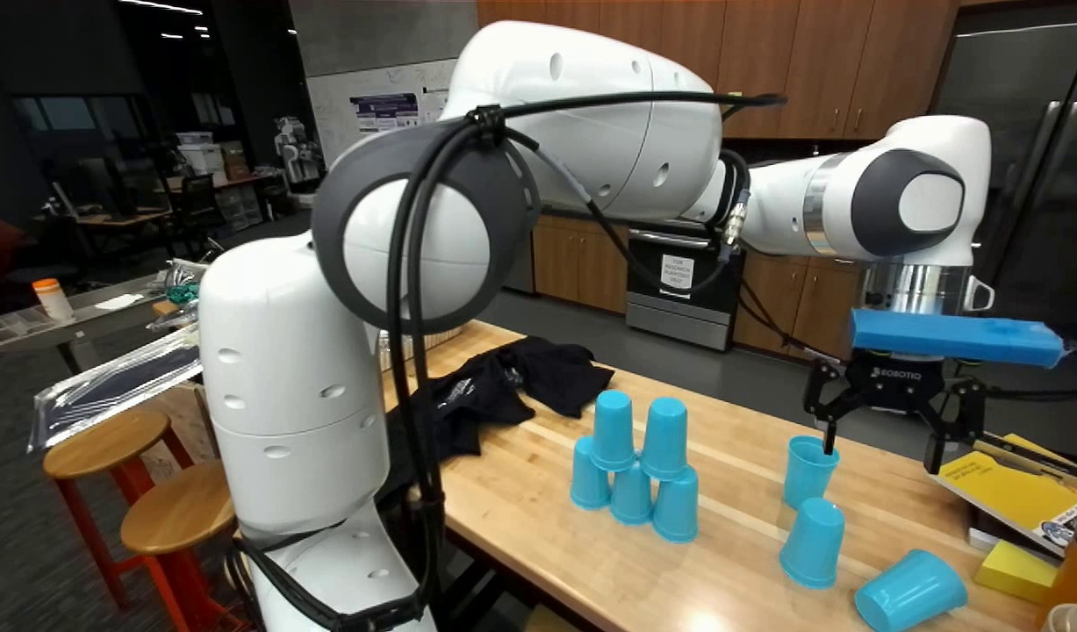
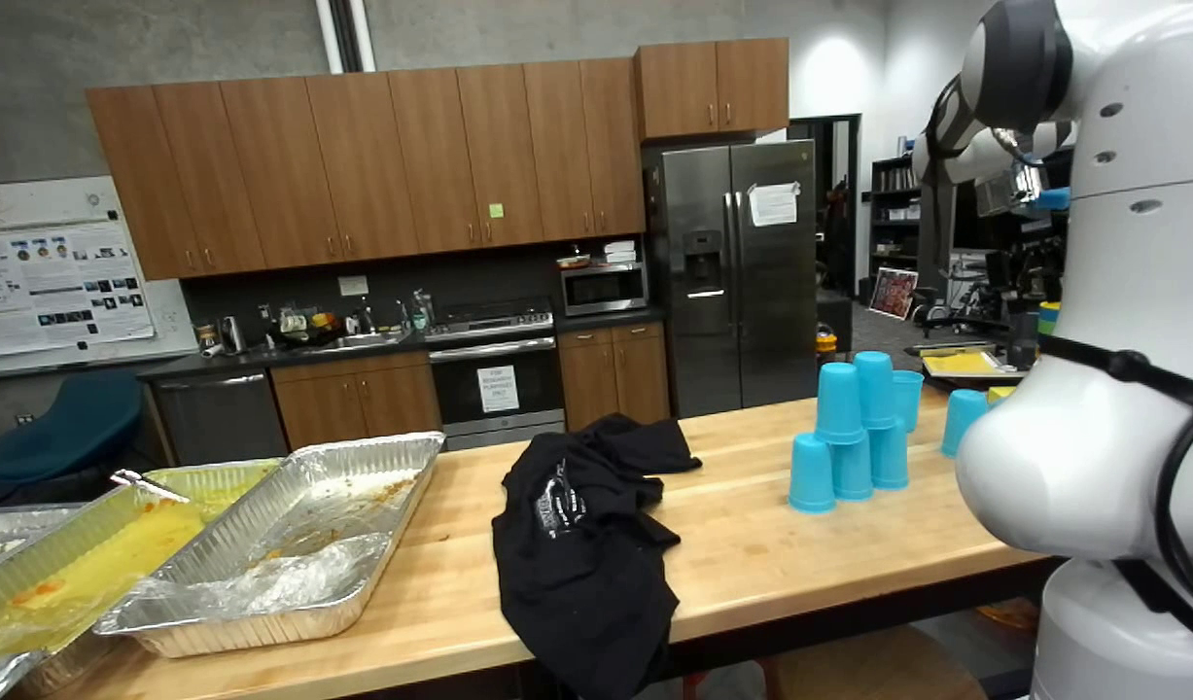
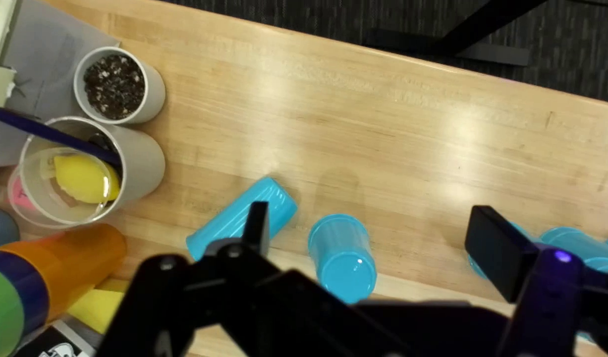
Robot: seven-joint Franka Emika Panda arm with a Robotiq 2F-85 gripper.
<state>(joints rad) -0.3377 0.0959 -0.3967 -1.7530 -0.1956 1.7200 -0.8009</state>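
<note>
Brown kitchen cabinets (image 2: 363, 175) are seen beyond the butcher-block tabletop (image 1: 735, 527), on which a black garment (image 2: 606, 574) is heaped. In both exterior views, a pyramid of five inverted blue plastic cups (image 1: 633, 483) is shown, three below and two above. Well apart from it, an upright cup (image 1: 806, 483), an inverted cup (image 1: 812, 546) and a sideways cup (image 1: 911, 590), all blue, are placed near one another. Above these three, the gripper (image 1: 881, 452) is held with its fingers spread wide, nothing clasped between them. The upright cup's rim is overlapped by one fingertip (image 1: 829, 436) in an exterior view; it is not touched. If the gripper were lowered there, that cup could be tipped by an off-centre finger. The sideways cup could be set rolling by a nudge, and the pyramid toppled by a wide sweep, its upper pair being supported only by bases beneath.
</note>
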